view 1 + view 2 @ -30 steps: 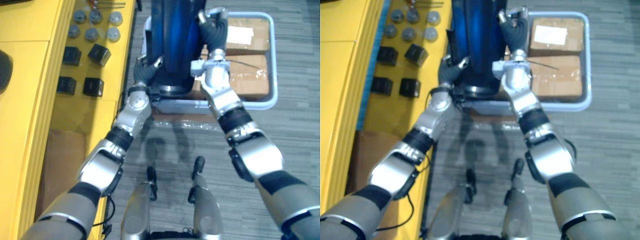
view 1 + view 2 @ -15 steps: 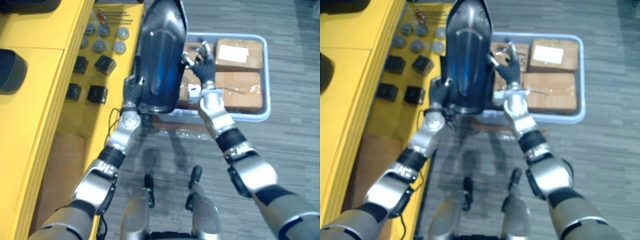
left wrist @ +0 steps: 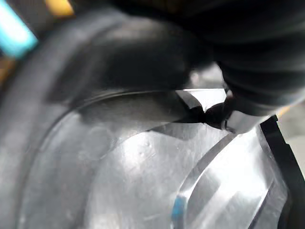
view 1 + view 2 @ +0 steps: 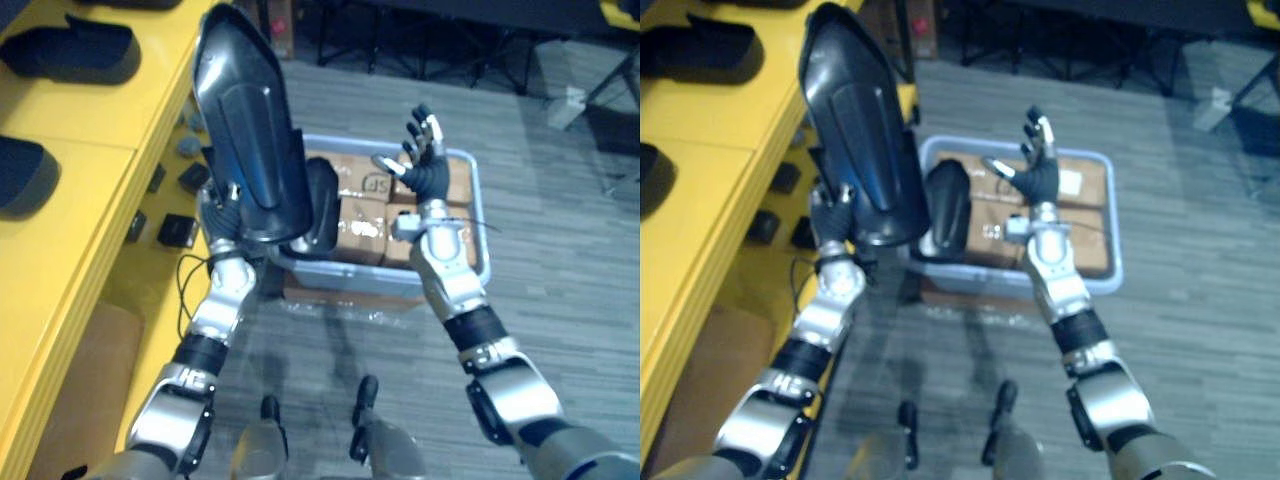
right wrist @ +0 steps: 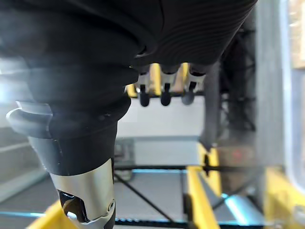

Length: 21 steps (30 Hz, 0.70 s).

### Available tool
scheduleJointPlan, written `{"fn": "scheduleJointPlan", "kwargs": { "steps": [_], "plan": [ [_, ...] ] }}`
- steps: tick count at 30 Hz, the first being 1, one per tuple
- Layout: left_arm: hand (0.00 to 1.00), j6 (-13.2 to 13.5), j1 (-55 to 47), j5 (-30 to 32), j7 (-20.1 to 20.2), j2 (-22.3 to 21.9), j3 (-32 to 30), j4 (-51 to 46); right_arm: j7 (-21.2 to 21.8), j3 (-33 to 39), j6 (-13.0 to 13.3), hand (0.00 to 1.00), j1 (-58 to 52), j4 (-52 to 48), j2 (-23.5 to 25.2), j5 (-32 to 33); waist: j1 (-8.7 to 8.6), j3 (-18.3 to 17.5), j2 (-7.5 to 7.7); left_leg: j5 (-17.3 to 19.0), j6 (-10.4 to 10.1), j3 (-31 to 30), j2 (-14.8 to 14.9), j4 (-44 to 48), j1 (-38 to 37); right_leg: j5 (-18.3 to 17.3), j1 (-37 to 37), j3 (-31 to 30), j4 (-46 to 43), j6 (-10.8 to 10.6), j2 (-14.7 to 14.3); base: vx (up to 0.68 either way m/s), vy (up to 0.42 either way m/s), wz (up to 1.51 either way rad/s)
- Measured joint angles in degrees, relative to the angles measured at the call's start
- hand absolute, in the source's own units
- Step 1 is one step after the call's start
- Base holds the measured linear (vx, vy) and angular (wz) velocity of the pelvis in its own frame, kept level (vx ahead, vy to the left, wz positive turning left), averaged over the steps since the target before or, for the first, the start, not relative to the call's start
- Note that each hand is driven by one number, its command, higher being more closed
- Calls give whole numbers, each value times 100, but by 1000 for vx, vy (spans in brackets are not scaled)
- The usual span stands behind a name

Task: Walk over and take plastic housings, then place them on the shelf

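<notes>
Left eye view: black housing on end above left hand, grip unclear, perhaps behind it; right hand splayed, apart

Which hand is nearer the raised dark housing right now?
Left. The left hand grips the raised housing at its lower end; the right hand is open, apart from it, above the bin.
</notes>
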<state>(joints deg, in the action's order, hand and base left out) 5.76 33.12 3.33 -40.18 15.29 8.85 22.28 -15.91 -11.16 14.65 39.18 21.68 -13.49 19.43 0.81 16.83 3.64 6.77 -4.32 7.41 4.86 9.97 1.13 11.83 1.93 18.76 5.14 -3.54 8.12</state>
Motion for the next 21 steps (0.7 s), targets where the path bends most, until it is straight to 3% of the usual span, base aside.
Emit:
{"fn": "scheduleJointPlan", "kwargs": {
  "steps": [5, 12, 16, 21],
  "plan": [
    [100, 195, -246, 246, -223, -10, -426, -636, 105, 364, 3, 0, -714, -773, -66, 17, -2, -343, 2, 0, 2, 130, -23, -107, -128, 19, -3, -137, 6, -25, 15, 18, 16, -12],
    [100, 439, -1345, 191, -145, -302, -872, -1919, 359, 848, 41, 0, -2067, -1539, -89, 3, 10, -659, -57, -3, 4, 251, -43, -153, -226, -85, -11, -160, 6, -41, -3, -29, -9, -8],
    [100, 878, -2310, 101, 201, -665, -857, -2827, 321, 1294, 314, 0, -3051, -1982, 190, 195, -5, -795, -195, -6, -15, 263, -14, -184, -250, -146, -14, -158, 6, -17, -10, 0, 0, 0],
    [100, 1100, -3029, 39, 609, -791, -903, -3378, 268, 1784, 487, 0, -3748, -2083, 557, 361, -17, -927, -298, -26, -56, 279, 15, -289, -302, -186, -14, -152, 6, -5, -47, 10, -20, -1]
  ]
}}
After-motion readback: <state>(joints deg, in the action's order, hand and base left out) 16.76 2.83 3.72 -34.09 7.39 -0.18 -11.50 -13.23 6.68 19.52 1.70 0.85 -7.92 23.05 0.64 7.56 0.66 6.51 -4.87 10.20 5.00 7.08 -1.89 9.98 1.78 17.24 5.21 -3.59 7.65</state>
